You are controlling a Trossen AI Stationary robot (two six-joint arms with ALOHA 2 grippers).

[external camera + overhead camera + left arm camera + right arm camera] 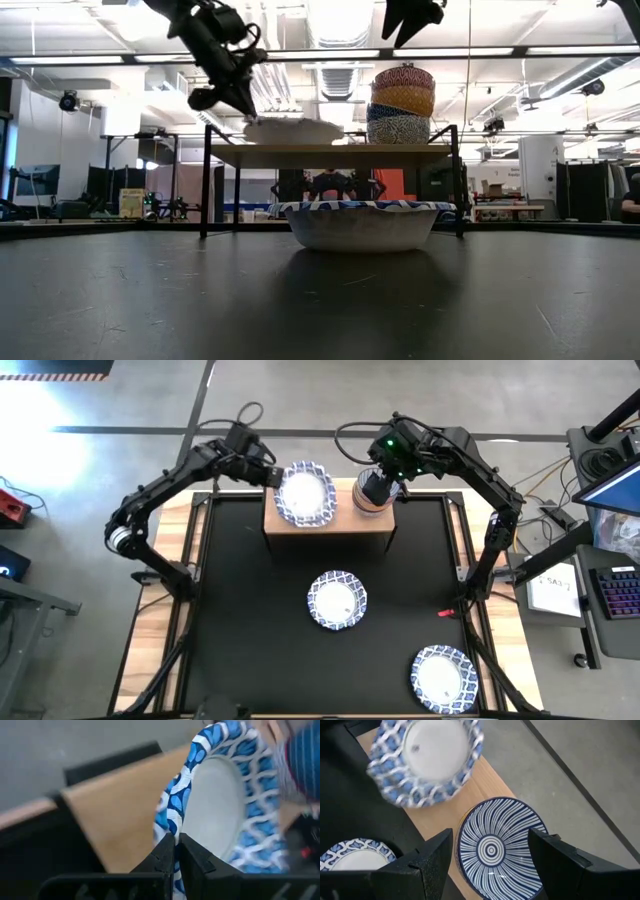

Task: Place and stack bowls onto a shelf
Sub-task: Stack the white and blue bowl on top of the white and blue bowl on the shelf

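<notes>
A wide white bowl with a blue-patterned rim is on the left half of the wooden shelf top, seemingly resting on its base. My left gripper is shut on its rim. On the shelf's right half stands a stack of small bowls. The top one shows blue stripes inside. My right gripper hovers open above the stack, a finger on either side, touching nothing. Two more white bowls lie on the black table, one at the middle and one near the right front corner. My left gripper pinches the white bowl's rim on the bowl's left side, one finger inside the bowl and one outside. It comes slanting down from the table's left. The bowl sits about level, its base on or just above the shelf board.
The shelf stands at the far middle of the table on thin black legs, with open room beneath it. The middle white bowl sits in front of the shelf. Wooden table borders run along both sides.
</notes>
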